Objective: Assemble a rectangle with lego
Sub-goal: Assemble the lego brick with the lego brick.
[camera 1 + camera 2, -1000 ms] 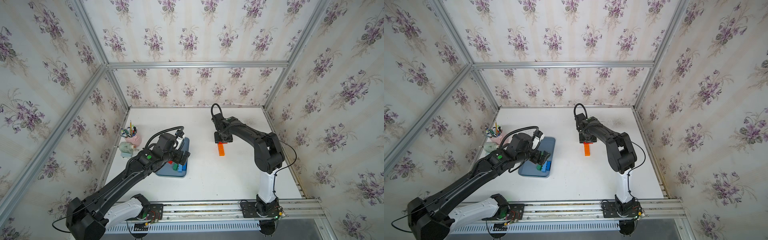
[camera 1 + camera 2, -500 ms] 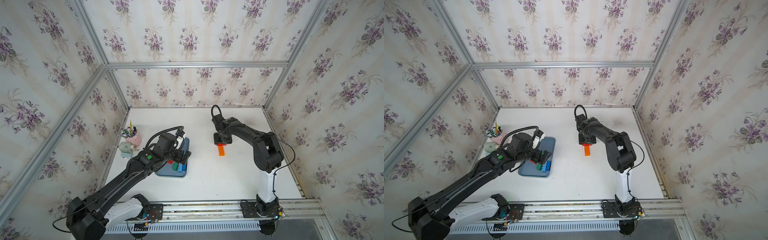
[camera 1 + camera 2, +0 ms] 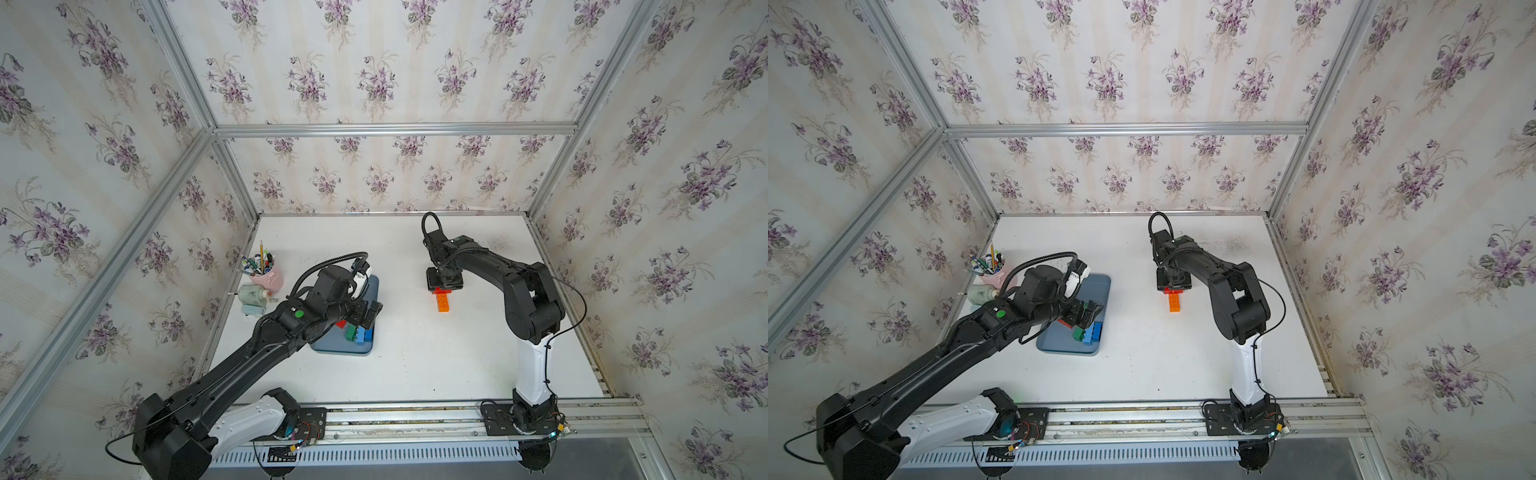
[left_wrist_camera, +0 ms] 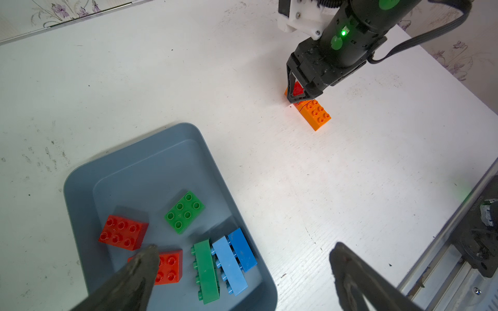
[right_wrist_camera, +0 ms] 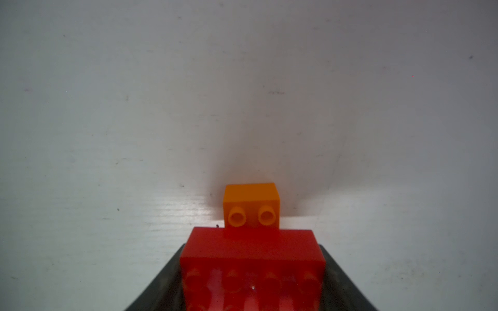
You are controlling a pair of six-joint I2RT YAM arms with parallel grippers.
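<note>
Right tool (image 3: 444, 286) is gripping one red brick (image 5: 252, 258) touching two orange bricks (image 4: 315, 114), centre-right in both top views. Left tool (image 3: 368, 314) is gaping wide over tray (image 4: 151, 161), which is holding two red bricks (image 4: 122, 234), two green bricks (image 4: 184, 211) and two blue bricks (image 4: 242, 249).

Both top views overlook the table (image 3: 415, 374); wrist views sit close.

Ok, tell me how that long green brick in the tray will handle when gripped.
That long green brick: hard moulded plastic, so probably rigid and light. Lying on its side beside the light blue brick, it may tip or nudge that neighbour.
</note>
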